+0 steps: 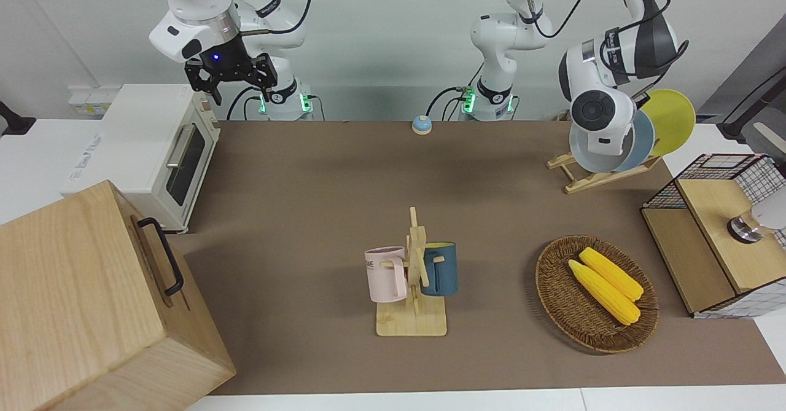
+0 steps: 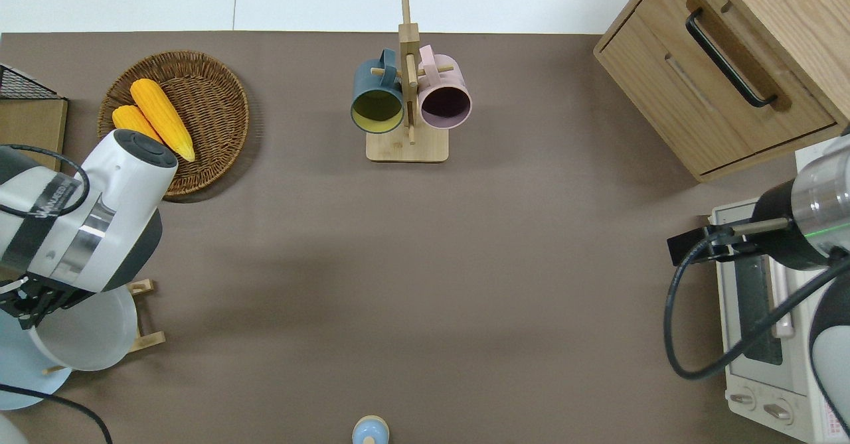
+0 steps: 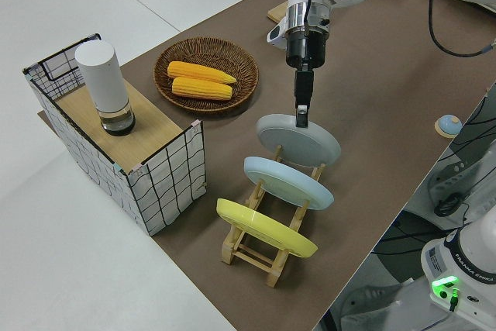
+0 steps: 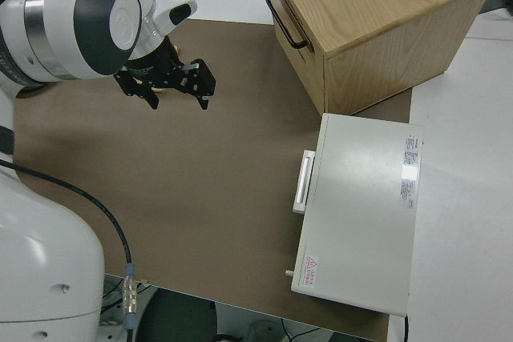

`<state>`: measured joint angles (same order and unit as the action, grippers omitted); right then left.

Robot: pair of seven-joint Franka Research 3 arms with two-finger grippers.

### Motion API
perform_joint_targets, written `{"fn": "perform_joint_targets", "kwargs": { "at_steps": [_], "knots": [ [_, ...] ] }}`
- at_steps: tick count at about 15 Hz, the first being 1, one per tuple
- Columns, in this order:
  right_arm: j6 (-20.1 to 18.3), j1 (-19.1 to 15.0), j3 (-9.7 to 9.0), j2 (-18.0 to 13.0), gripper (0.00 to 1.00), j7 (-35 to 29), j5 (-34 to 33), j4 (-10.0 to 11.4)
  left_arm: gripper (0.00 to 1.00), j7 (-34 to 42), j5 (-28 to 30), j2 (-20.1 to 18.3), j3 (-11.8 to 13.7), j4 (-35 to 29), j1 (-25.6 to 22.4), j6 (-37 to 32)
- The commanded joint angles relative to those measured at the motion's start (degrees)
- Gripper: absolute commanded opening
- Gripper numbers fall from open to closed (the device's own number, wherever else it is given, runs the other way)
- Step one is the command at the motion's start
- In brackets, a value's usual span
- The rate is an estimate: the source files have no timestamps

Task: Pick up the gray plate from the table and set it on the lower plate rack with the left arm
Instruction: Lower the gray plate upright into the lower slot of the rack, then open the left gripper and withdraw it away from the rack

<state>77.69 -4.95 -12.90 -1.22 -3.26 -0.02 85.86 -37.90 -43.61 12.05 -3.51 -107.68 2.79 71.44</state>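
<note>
The gray plate (image 3: 299,139) stands tilted at the lower plate rack's (image 3: 252,250) end slot farthest from the robots, beside a bluer plate (image 3: 288,182) and a yellow plate (image 3: 266,228). My left gripper (image 3: 301,117) is shut on the gray plate's upper rim, fingers pointing more sideways than down. I cannot tell if the plate rests on the rails. In the front view the left arm's wrist hides most of the gray plate (image 1: 591,158); the rack (image 1: 583,180) shows below it. In the overhead view the plate (image 2: 86,334) lies over the rack (image 2: 145,314). The right gripper (image 4: 170,92) is open and parked.
A wicker basket (image 1: 562,300) with two corn cobs lies farther from the robots than the rack. A wire-sided box (image 3: 155,184) with a white cylinder stands beside the rack. A mug stand (image 1: 412,288), a wooden cabinet (image 1: 80,300), a toaster oven (image 1: 153,153) and a small blue knob (image 1: 421,125) are also on the table.
</note>
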Motion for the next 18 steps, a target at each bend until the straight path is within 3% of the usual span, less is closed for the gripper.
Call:
{"fn": "perform_joint_targets", "kwargs": {
  "at_steps": [1,2,3,4,6,8,14,18],
  "knots": [
    [-0.87,-0.85,-0.37,-0.27,0.987,0.19,0.2,-0.35,0.29,-1.56,-0.34,0.86,-0.18,-1.31,0.72,0.45],
    [-0.87,-0.76,-0.37,-0.27,0.99,0.19,0.2,-0.35,0.63,-1.21,0.1,0.96,-0.71,-1.22,0.72,0.54],
    [-0.87,-0.76,-0.37,-0.27,0.987,0.19,0.2,-0.35,0.86,-0.34,0.8,0.96,-0.8,-1.22,0.72,0.63],
    [-0.87,-0.85,-0.37,-0.27,0.99,0.19,0.2,-0.35,0.99,-0.16,1.94,0.78,-0.89,-0.96,0.72,0.63],
    [-0.87,-0.76,-0.37,-0.27,0.99,0.19,0.2,-0.35,1.0,-0.16,4.14,0.61,-1.33,-0.26,0.81,0.54],
    [-0.87,-0.85,-0.37,-0.27,0.99,0.19,0.2,-0.35,1.0,-0.24,6.68,0.25,-3.34,1.06,0.72,1.33],
    [-0.87,-0.85,-0.37,-0.27,0.987,0.19,0.2,-0.35,1.0,-0.86,25.31,-3.87,-3.26,8.88,0.55,12.65],
    [-0.87,-0.85,-0.37,-0.27,0.99,0.19,0.2,-0.35,1.0,-0.6,27.0,-5.19,-3.79,9.33,0.81,21.44]
  ]
}}
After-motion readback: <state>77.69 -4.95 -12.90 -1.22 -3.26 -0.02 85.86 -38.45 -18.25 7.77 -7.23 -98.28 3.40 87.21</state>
